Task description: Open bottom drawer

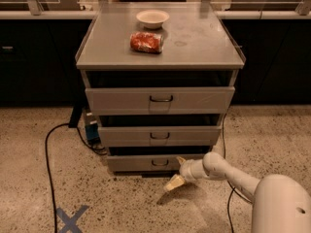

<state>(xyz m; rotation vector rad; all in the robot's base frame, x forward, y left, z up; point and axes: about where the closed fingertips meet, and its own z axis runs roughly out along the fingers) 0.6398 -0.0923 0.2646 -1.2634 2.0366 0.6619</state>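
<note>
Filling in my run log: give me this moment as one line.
stage: before grasp | gripper: open, low by bottom drawer, right of its handle | handle: not grasped

Arm stretched low, gripper fingers spread

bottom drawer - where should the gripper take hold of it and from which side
Take the small dark loop handle in the middle of the bottom drawer. Its front is flat and shallow, with nothing else to grip, so come straight in from the front, low near the floor. The gripper, open, sits just right of the handle in the camera view.
</note>
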